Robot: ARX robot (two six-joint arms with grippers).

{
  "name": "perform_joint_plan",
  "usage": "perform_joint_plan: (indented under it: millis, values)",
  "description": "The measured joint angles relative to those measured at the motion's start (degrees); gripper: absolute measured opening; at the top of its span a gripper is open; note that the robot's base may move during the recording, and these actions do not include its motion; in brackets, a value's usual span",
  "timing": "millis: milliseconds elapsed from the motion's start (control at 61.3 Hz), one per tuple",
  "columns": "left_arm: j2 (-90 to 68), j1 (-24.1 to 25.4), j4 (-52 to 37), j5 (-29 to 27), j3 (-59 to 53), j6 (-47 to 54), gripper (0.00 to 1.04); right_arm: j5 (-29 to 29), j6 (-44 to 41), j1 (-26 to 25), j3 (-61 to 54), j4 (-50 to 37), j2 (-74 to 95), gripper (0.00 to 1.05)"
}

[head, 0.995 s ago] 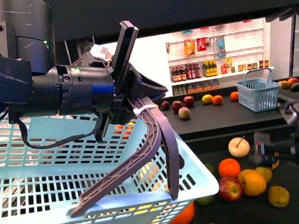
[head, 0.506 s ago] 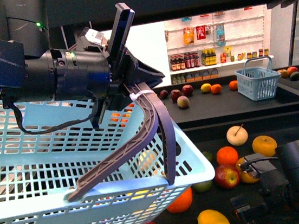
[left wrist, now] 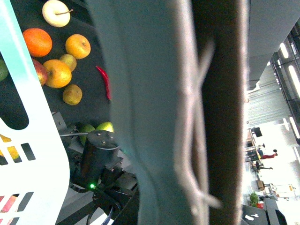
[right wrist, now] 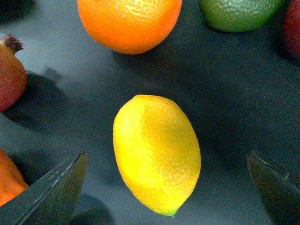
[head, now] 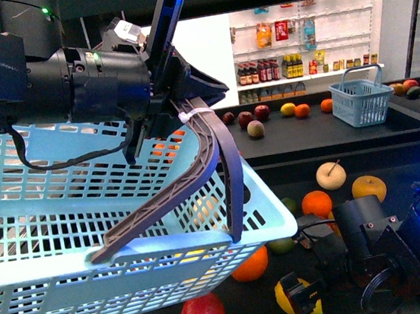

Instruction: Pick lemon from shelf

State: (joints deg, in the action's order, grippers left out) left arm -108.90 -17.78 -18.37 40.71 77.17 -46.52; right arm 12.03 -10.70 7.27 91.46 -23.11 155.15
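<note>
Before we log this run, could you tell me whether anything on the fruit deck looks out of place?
A red chili pepper lies among the fruit on the shelf deck, the only such item in view. The lemon lies whole in front of the open right gripper; nothing looks spilled or damaged.
</note>
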Motion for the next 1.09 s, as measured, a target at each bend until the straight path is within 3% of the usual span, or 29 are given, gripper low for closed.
perform_joint_plan:
  millis: [571,832,1093]
  values:
    - [0.0,0.0,0.0,0.0,0.0,0.0,0.07,-4.1,-1.0,1.8,9.9,4.8,8.1,1.02]
    - [0.0,0.0,0.0,0.0,0.0,0.0,0.07,-4.5,-1.1,1.8,10.3,5.1,9.0,0.70]
    - [0.0,0.0,0.0,0.0,0.0,0.0,0.07,-4.5,-0.6,1.1,7.2,2.5,7.5,0.64]
